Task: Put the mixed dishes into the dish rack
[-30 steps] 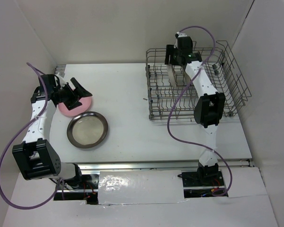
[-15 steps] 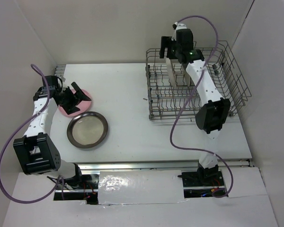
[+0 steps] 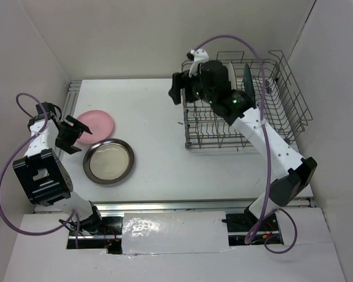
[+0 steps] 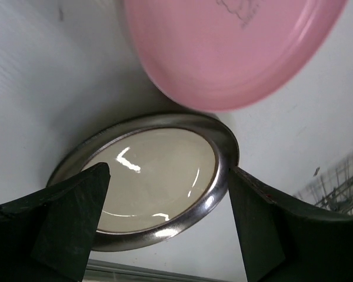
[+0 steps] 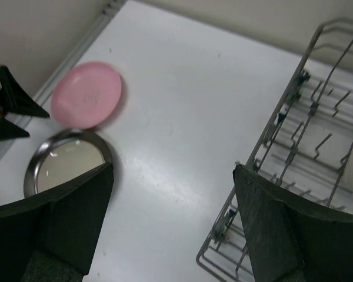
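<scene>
On the table's left, plates: pink plate [image 3: 96, 122] far, brown-rimmed plate [image 3: 109, 160] near.
Left gripper [image 3: 74, 136]: fingers apart, empty, beside them.
Right gripper [image 3: 182, 94]: fingers apart, empty, at the rack [image 3: 217, 147]'s far left corner.

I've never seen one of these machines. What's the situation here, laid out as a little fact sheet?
On table: pink plate and brown-rimmed plate, side by side at the left
In dish rack: dark teal plate and a pale plate, both upright
Left gripper: open, empty, beside pink plate
Right gripper: open, empty, above table by the rack's left edge
</scene>
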`<state>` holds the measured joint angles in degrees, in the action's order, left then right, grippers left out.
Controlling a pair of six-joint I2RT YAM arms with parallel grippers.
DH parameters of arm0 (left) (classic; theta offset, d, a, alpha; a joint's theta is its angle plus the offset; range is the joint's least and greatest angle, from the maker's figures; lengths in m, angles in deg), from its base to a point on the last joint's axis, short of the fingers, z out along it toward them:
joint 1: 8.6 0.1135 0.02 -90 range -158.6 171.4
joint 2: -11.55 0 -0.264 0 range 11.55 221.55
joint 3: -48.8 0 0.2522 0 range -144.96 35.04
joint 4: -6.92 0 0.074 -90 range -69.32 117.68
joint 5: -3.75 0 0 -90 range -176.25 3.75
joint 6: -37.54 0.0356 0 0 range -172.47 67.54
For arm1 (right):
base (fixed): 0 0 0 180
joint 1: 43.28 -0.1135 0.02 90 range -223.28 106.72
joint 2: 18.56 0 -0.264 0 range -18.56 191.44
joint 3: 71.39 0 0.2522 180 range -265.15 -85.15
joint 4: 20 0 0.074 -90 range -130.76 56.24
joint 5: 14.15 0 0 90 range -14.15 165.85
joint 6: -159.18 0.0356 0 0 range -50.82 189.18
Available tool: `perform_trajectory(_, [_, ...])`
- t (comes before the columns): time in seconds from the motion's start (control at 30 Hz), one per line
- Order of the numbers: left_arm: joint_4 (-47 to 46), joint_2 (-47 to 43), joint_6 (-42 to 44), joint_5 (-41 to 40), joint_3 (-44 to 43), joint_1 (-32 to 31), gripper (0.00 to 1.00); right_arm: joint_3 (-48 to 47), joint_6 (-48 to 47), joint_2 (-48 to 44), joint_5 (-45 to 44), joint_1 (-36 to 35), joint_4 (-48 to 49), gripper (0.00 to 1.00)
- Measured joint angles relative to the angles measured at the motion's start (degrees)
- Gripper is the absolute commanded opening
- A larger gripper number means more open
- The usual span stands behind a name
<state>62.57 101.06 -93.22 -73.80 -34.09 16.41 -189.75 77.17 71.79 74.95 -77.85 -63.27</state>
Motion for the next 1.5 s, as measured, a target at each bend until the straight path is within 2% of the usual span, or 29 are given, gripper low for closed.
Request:
perform_trajectory(0.3, [-0.63,12.37,-3.56,-3.85,-6.91,3.26,0.85,21.88,3.15,-4.96,0.24,-1.6,2.64,0.89])
perform_trajectory(0.47, [-2.16,17.22,-4.81,-5.25,-9.07,3.5,0.77,27.04,4.24,-11.19,0.26,-2.34,4.85,0.9])
perform_trajectory(0.7, [-4.04,23.47,-6.14,-5.44,-10.71,3.63,0.64,27.8,5.05,-15.65,-0.04,-2.45,8.02,0.9])
perform_trajectory(0.73, [-4.24,24.04,-6.14,-5.42,-10.73,3.63,0.56,27.82,5.09,-15.8,-0.07,-2.45,8.15,0.9])
perform_trajectory(0.8, [-4.26,24.7,-6.34,-5.16,-11.28,3.63,0.49,27.89,5.29,-15.98,-0.15,-2.45,8.39,0.9])
perform_trajectory(0.83, [-4.48,24.96,-6.19,-5.16,-11.58,3.63,0.34,27.93,5.4,-16.0,-0.24,-2.47,8.44,0.9])
perform_trajectory(0.87, [-4.7,25.11,-6.4,-5.09,-11.8,3.63,0.28,27.93,5.49,-16.02,-0.37,-2.49,8.46,0.9])
perform_trajectory(0.9, [-4.87,25.22,-6.12,-5.14,-11.91,3.61,0.14,27.93,5.66,-16.04,-0.52,-2.54,8.46,0.9])
perform_trajectory(0.97, [-5.53,25.22,-6.12,-3.98,-11.98,3.54,0.01,27.93,5.75,-16.06,-0.94,-2.62,8.44,0.9])
perform_trajectory(1.1, [-6.91,24.17,-5.77,-2.75,-12.22,2.84,0.0,27.93,5.95,-16.44,-1.79,-3.15,8.26,0.9])
perform_trajectory(1.27, [-5.27,20.17,-5.46,-4.9,-13.0,-0.46,0.0,26.91,5.88,-16.76,-3.13,-5.49,7.08,0.9])
perform_trajectory(1.5, [-2.21,11.39,0.35,-6.08,-21.94,-8.81,0.0,23.1,3.93,-17.55,-5.97,-11.69,5.6,0.9])
